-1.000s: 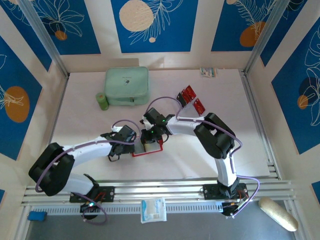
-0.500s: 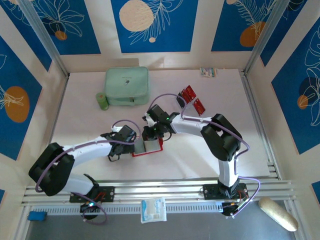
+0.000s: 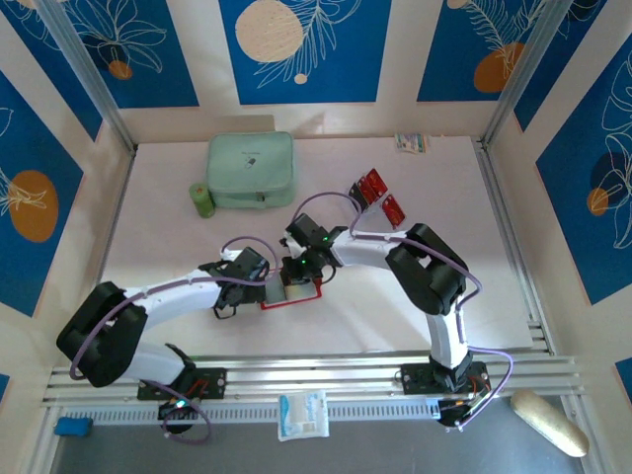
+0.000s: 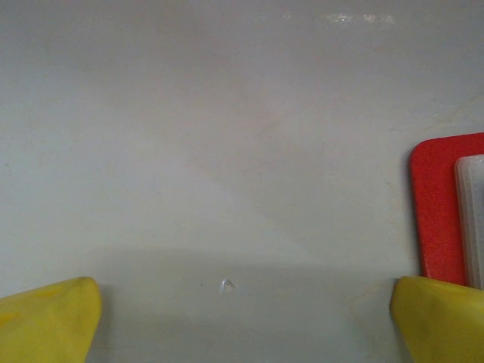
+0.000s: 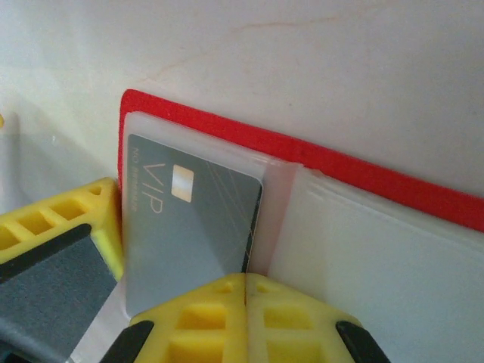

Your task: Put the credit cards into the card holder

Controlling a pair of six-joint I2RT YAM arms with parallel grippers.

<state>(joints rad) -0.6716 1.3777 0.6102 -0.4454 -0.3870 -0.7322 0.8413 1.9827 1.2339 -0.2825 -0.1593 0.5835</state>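
White arms (image 3: 178, 292) with black joints (image 3: 99, 341), looping lilac cables (image 3: 240, 240) and yellow jaws.

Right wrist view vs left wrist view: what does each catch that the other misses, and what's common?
Right wrist, not left: a grey VIP card with a gold chip at a clear sleeve of the flat red card holder, and the right claw shut at the card's lower edge. Left wrist, not right: the full gap between the left claw's open jaws, over the white table. Both: part of the left claw, and the holder's red edge and pale sleeves, lying on that table.
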